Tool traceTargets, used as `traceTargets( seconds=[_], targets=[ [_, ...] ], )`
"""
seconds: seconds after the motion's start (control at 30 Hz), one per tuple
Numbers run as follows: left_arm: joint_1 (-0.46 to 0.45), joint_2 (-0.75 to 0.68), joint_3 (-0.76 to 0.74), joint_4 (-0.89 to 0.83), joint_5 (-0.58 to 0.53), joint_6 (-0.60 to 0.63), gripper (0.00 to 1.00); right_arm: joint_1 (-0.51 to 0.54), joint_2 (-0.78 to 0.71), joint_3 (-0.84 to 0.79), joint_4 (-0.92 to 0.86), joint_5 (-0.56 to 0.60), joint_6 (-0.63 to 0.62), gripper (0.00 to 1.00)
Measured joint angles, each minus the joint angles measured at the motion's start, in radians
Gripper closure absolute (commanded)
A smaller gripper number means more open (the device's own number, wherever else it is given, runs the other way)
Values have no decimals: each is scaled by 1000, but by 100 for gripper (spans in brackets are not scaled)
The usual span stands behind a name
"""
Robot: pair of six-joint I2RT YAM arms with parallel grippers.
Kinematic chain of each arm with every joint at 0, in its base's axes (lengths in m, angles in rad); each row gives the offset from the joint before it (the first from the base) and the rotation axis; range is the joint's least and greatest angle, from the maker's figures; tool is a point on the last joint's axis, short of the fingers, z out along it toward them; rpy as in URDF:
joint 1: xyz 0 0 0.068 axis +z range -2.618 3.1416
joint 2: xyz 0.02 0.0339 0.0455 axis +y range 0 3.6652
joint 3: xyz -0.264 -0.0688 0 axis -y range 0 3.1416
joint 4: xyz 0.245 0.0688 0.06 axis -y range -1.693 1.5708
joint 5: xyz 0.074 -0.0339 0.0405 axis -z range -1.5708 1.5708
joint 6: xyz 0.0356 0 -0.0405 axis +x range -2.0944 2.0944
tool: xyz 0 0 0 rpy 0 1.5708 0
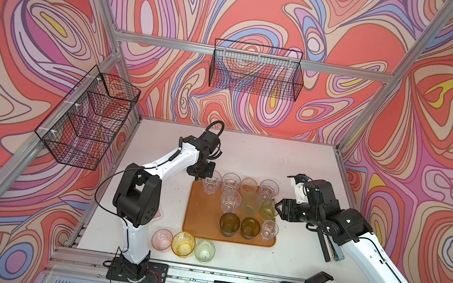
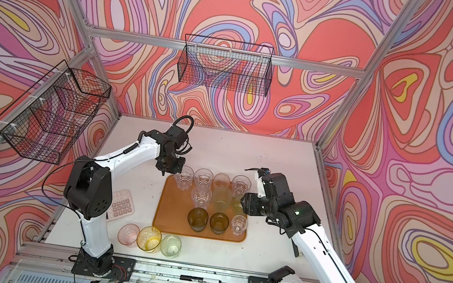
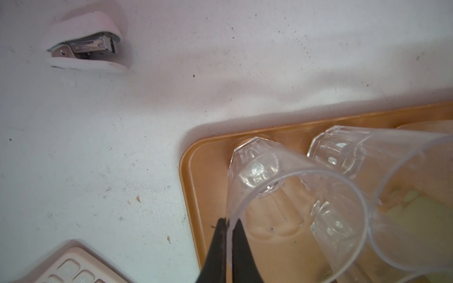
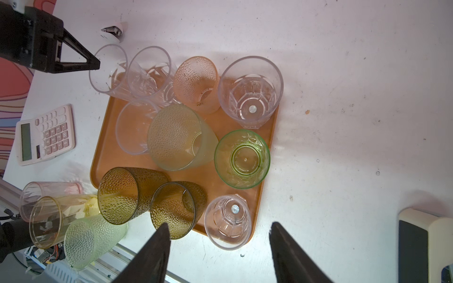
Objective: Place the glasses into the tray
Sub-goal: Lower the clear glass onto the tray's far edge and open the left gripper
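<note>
In both top views, the left gripper (image 1: pixel 202 172) pinches a clear glass (image 1: pixel 211 182) standing at the tray (image 1: pixel 201 216)'s far corner. Three more glasses (image 1: pixel 183 243) sit on the table (image 1: pixel 247 158).

Left wrist view: fingers (image 3: pixel 217 245) clamp the thin rim, and a jerky release could topple the neighbour (image 3: pixel 338 152).

Right wrist view: the right gripper (image 4: pixel 219 225) hangs wide open and empty, and a careless swing could clip the green glass (image 4: pixel 242 159).

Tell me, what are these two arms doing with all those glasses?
The left gripper pinches the rim of a clear glass at the tray's far corner. The right gripper hangs open beside the tray, holding nothing. Nine more stand in the tray. A pink glass, a yellow glass and a pale green glass wait on the table.
</note>
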Motion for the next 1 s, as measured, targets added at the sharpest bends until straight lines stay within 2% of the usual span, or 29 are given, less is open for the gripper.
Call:
traceTargets(
  seconds=[0.23, 0.47, 0.7, 0.83, 1.0],
  targets=[
    [0, 1, -6, 5, 0, 0, 100, 0, 0, 0, -1, 0, 0, 33],
    [5, 1, -13, 15, 1, 0, 93, 0, 0, 0, -3, 0, 0, 33],
    [5, 1, -14, 16, 7, -3, 82, 0, 0, 0, -3, 0, 0, 33],
    [5, 1, -13, 15, 11, -5, 67, 0, 0, 0, -4, 0, 0, 33],
    [5, -9, -13, 14, 12, -8, 63, 0, 0, 0, -4, 0, 1, 33]
  ],
)
